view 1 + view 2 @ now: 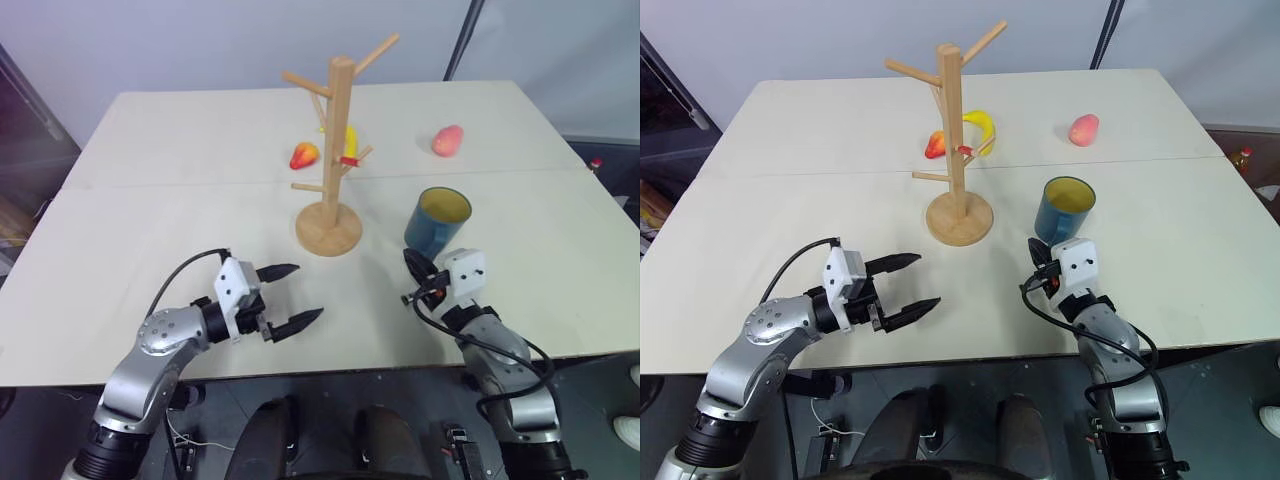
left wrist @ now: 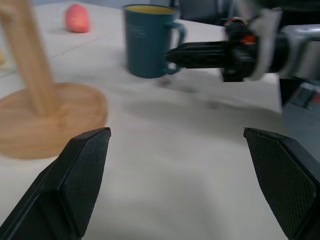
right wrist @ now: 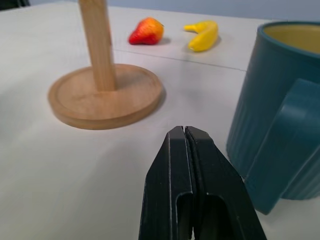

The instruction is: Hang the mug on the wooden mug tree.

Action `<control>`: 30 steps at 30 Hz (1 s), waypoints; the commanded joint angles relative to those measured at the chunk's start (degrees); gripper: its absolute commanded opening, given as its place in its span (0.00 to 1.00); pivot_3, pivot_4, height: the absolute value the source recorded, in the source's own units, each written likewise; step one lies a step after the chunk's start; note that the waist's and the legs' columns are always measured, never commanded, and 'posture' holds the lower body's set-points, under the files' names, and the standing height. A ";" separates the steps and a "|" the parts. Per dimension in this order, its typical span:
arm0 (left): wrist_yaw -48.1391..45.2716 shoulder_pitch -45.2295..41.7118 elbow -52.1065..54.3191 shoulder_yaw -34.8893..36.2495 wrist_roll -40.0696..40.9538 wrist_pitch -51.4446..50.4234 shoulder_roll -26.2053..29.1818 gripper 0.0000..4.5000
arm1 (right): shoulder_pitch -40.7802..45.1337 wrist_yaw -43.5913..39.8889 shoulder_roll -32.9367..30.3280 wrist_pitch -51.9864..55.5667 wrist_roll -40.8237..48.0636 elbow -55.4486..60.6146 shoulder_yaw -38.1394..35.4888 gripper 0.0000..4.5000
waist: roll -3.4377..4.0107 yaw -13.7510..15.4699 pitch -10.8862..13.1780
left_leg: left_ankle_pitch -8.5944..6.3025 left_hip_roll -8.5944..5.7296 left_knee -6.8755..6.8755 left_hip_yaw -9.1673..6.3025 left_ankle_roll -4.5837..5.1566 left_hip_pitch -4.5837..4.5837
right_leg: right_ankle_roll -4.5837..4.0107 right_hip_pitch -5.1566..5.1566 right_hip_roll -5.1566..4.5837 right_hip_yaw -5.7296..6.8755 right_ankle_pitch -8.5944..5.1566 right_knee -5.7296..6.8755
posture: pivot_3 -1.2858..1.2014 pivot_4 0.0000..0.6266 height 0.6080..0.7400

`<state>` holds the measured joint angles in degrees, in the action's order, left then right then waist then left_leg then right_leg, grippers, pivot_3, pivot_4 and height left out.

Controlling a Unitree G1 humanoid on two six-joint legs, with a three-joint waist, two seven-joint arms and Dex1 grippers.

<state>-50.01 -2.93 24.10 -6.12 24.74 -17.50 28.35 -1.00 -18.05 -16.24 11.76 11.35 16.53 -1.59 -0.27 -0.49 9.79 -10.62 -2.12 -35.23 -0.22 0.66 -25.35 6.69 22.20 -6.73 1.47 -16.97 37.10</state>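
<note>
Left eye view: the wooden mug tree (image 1: 338,150) stands upright near the middle of the pale table (image 1: 180,200), its round base flat on the surface and its pegs angling upward; the mug (image 1: 436,222), teal outside and yellow inside, stands upright on the table at about 4 o'clock from the tree's base, near it but clearly apart, hanging on no peg; its handle faces the near edge of the table. The right gripper (image 1: 410,268) sits at 6 o'clock from the mug, just beside the handle, pointing level toward it; in the right wrist view its two black fingers (image 3: 192,200) are pressed together with nothing between them, and the handle stands just to the side of their tips, outside the jaws; whether the tips touch the handle cannot be told. The left gripper (image 1: 292,296) hovers over the table at about 7 o'clock from the tree's base, well apart from the mug, its fingers spread wide and empty. Beyond the tree lie a red strawberry-like fruit (image 1: 304,155), a yellow banana (image 1: 349,138) and, at about 1 o'clock, a pinkish peach-like fruit (image 1: 447,141).
</note>
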 commanded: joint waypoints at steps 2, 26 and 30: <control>-2.16 -1.04 3.59 -1.37 2.11 -1.52 1.48 1.00 | 0.68 1.75 0.87 -0.83 -0.50 0.01 -1.47 0.01 | 0.00 -0.04 0.00 | 0.00 0.00 0.00 0.00 0.00 0.00 | 0.00 0.00 0.00 0.00 0.00 0.01 | 0.52 0.24 1.00; -1.23 -1.79 3.39 -2.09 0.54 -1.01 1.26 1.00 | 0.36 6.00 0.21 -0.95 -2.28 -3.45 -8.14 0.01 | 0.01 -0.09 0.00 | 0.01 0.00 0.00 0.00 0.01 0.01 | 0.02 -0.01 0.06 0.06 0.01 0.03 | 0.52 0.24 1.00; -0.85 -2.69 2.99 -2.40 0.36 -1.20 1.10 1.00 | 0.09 6.52 -0.05 -0.94 -2.76 -3.44 -8.74 0.01 | 0.01 -0.03 0.00 | 0.01 0.00 0.00 0.00 0.01 0.00 | 0.02 -0.01 0.06 0.06 0.01 0.03 | 0.52 0.24 1.00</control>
<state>-51.00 -4.88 25.57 -8.30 24.99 -19.26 29.58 -1.05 -11.97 -15.83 11.79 8.97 11.98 -9.19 -0.26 -0.52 9.79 -10.61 -2.11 -35.23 -0.22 0.67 -25.35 6.70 22.19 -6.67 1.54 -16.97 37.13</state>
